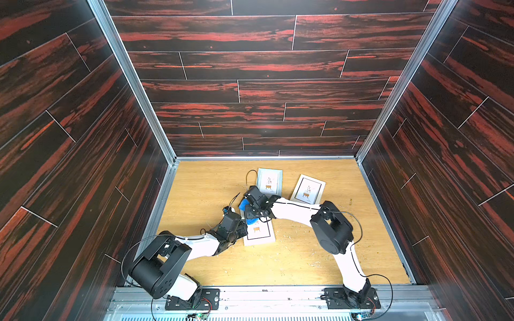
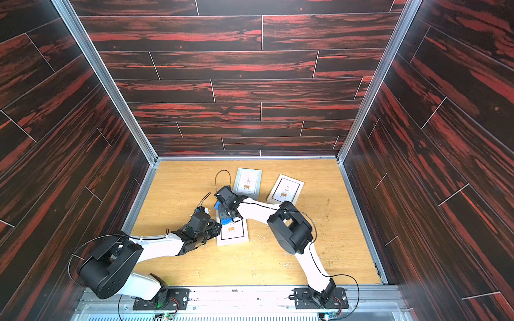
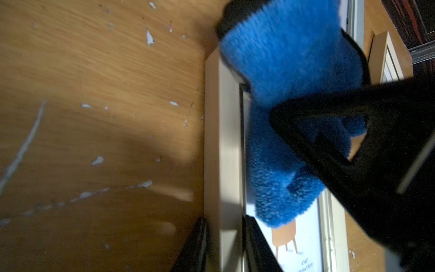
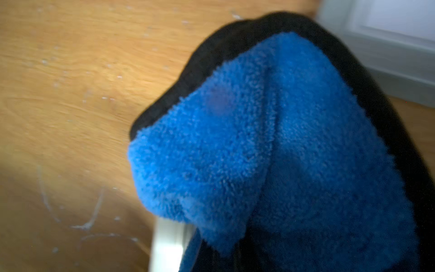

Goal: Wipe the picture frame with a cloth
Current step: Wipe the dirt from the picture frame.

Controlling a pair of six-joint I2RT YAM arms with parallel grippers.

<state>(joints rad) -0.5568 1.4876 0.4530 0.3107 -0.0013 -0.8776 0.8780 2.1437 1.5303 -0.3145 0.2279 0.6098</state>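
Dark, red-streaked plank walls (image 1: 264, 69) with aluminium corner posts (image 1: 133, 80) enclose a scuffed, pale-flecked light-wood floor (image 1: 208, 189).

top views: high, facing down, whole table (image 1: 200, 189) | wrists: close, both on cloth (image 3: 289, 70), right apparently nearest

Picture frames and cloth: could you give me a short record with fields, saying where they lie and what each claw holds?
near frame: flat on the table, picture side up
cloth: bunched, resting on the near frame's far end
left claw: clamped on the near frame's side border
right claw: shut on the cloth
other frames: grey frame and beige frame, flat farther back, untouched
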